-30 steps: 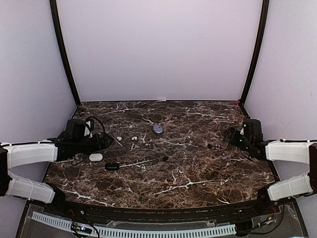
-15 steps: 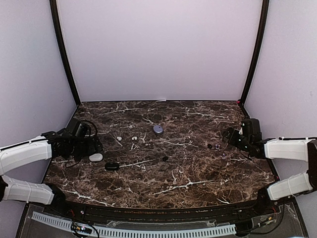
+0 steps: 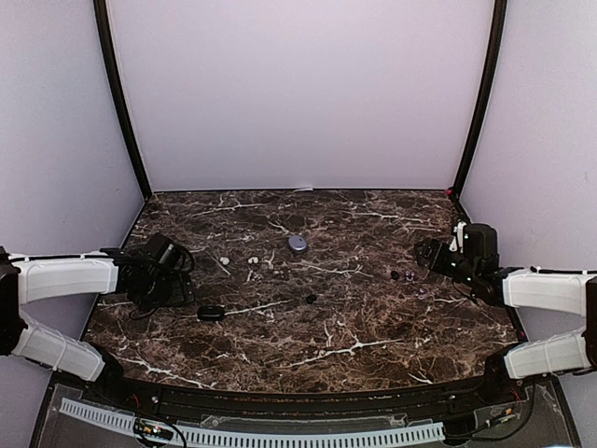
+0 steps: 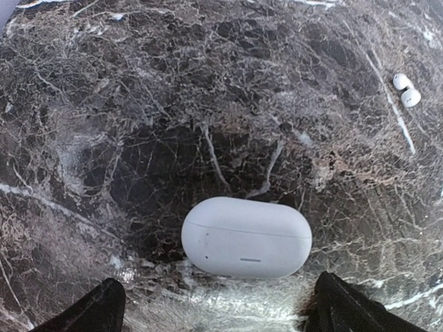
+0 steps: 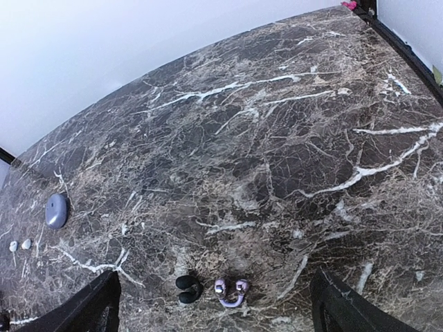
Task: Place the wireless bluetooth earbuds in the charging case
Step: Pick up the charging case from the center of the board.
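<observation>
Left claw (image 4: 220, 308) — now over white case (image 4: 246, 237)

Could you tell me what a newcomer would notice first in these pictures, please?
A closed white charging case lies on the dark marble table, just ahead of the open left gripper. Toward the right side, a purple pair of earbuds and a black pair sit side by side, outside any case.
</observation>
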`<move>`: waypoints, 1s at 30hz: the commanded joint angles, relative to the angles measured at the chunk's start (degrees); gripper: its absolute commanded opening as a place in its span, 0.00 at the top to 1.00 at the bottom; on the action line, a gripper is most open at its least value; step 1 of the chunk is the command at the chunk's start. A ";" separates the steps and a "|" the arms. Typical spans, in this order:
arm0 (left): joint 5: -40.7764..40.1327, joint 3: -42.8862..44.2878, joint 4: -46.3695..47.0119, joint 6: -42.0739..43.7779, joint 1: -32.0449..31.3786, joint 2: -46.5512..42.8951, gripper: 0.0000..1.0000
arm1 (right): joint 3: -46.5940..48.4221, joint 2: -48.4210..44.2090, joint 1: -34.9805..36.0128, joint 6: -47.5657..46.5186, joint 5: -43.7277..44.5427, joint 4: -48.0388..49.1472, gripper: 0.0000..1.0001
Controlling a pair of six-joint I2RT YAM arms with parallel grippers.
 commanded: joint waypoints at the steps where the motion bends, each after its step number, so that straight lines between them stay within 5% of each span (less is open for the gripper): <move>1: 0.88 0.98 0.92 5.41 -0.13 2.43 0.01 | -0.87 -1.07 0.13 -1.70 -1.82 3.65 0.05; 23: 4.44 5.11 4.40 11.17 1.86 16.01 0.02 | -0.40 -0.12 0.14 -2.16 -2.76 3.74 0.06; 30: 6.81 4.06 6.88 13.35 1.94 12.73 0.23 | 0.15 0.63 0.14 -2.16 -3.25 3.58 0.06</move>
